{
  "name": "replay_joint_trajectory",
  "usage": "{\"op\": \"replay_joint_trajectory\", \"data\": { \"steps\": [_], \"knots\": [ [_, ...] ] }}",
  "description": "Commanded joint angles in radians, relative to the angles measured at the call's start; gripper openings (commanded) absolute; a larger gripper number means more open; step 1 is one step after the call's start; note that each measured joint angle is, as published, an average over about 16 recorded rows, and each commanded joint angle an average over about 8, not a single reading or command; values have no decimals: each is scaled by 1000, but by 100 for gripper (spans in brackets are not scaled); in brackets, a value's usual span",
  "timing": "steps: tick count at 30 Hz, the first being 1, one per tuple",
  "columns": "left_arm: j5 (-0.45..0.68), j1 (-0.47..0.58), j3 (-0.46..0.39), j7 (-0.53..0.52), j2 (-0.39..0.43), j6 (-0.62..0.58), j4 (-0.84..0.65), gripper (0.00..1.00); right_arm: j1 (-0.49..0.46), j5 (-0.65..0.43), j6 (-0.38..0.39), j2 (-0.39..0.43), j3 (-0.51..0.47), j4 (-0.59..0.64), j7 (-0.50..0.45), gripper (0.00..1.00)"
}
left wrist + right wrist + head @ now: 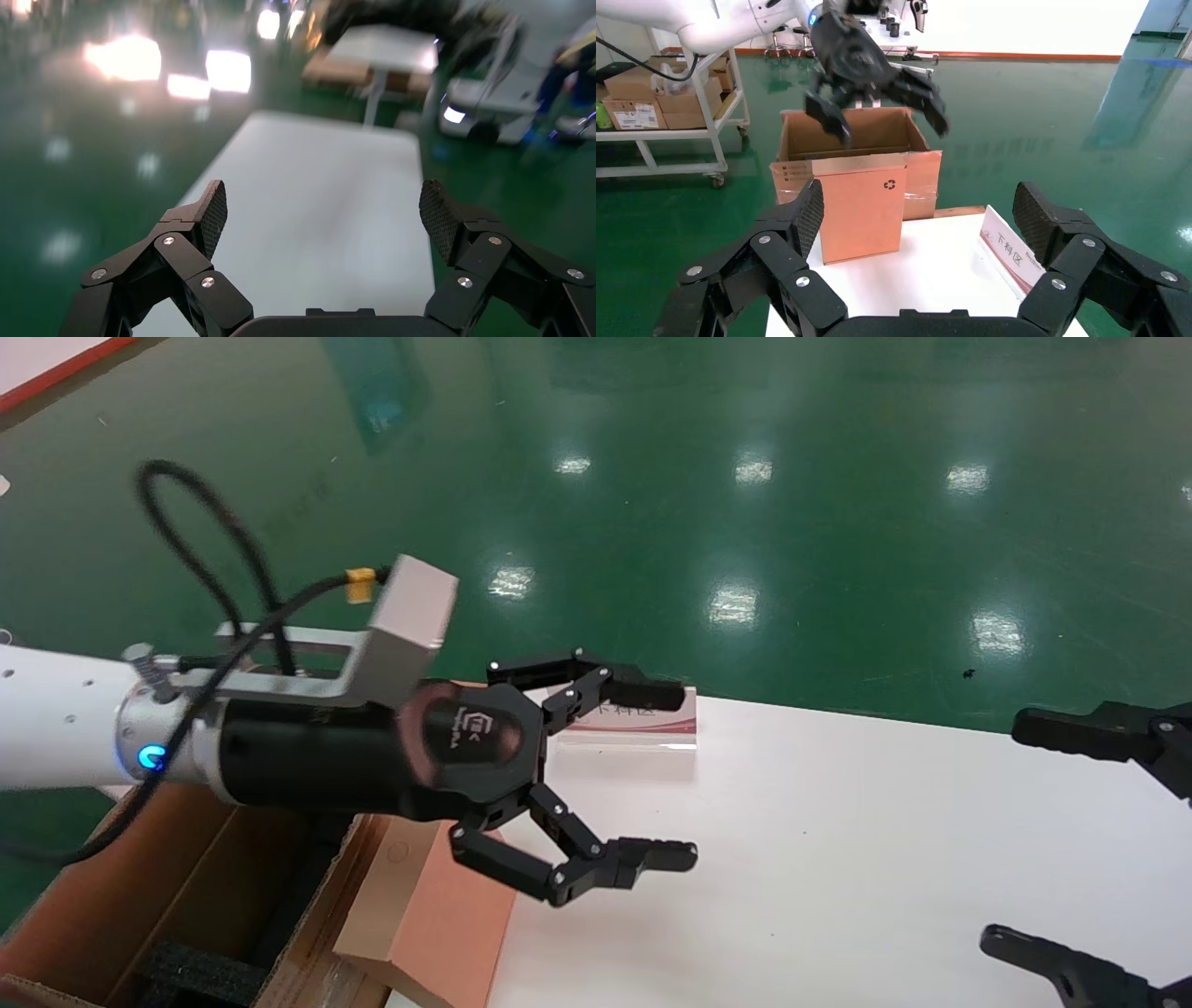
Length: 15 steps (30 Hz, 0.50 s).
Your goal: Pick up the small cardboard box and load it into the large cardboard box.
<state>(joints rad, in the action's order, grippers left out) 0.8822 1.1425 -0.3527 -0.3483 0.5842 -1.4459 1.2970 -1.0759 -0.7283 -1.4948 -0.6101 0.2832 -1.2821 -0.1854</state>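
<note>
Task not started, by my reading. Left tool hangs wide open, holding nothing. Flat brown small cardboard box stands below it on the white tabletop, beside the big flapped large cardboard box. Right tool open, idle, well apart. Grasp and loading remain.

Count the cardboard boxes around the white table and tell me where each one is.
2. The small cardboard box stands at the table's left end. The large cardboard box stands open just beyond that end. More cartons sit on a distant cart; others may be hidden.
</note>
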Motion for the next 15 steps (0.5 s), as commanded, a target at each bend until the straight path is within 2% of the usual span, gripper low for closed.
{"op": "replay_joint_trajectory", "data": {
  "steps": [1,7,15],
  "knots": [
    [39,16,-17,-38,-12,21,9,100,0,0,0,0,0,0,0,100],
    [294,173,-136,-291,-10,9,39,100,0,0,0,0,1,0,0,100],
    [644,418,-291,-595,59,-89,52,100,0,1,0,0,1,0,1,100]
  ]
}}
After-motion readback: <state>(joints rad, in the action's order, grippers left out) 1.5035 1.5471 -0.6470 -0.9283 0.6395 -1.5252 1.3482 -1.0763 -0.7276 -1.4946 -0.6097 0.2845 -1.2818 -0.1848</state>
